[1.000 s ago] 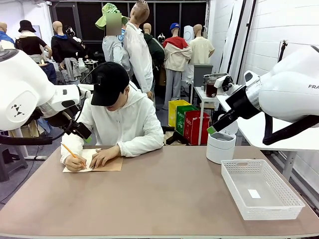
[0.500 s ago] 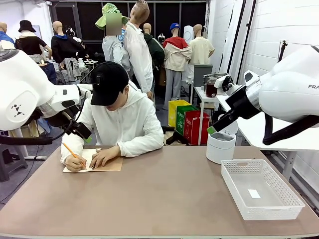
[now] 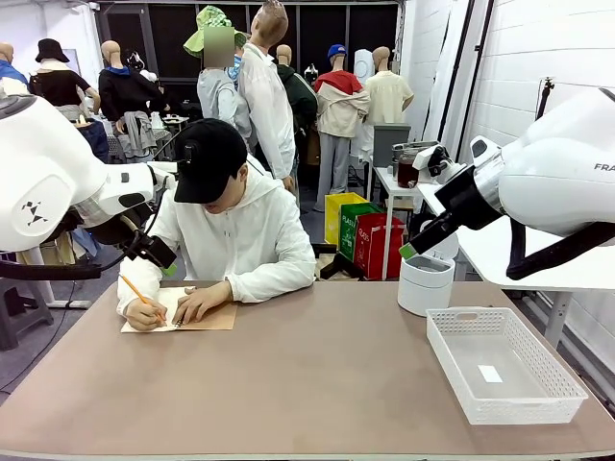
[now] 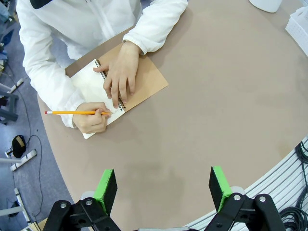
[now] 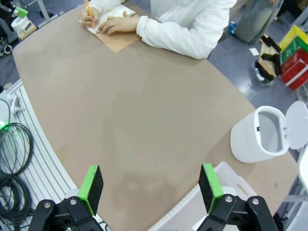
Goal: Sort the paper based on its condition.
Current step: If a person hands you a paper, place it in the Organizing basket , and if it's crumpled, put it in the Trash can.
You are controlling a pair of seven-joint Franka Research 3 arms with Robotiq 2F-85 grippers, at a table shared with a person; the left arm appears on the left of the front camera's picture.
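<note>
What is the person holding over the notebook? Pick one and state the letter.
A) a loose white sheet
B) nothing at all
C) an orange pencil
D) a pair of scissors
C: in the left wrist view the person's hand grips an orange pencil, its tip on the white page of the open notebook.

Held high, the left pincer (image 4: pixel 162 186) and the right pincer (image 5: pixel 150 186) gape wide, gripping nothing.

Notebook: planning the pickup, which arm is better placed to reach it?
Left, likely: the notebook lies at the robot's left, near the open left pincer; the right pincer hangs nearer the bin.
</note>
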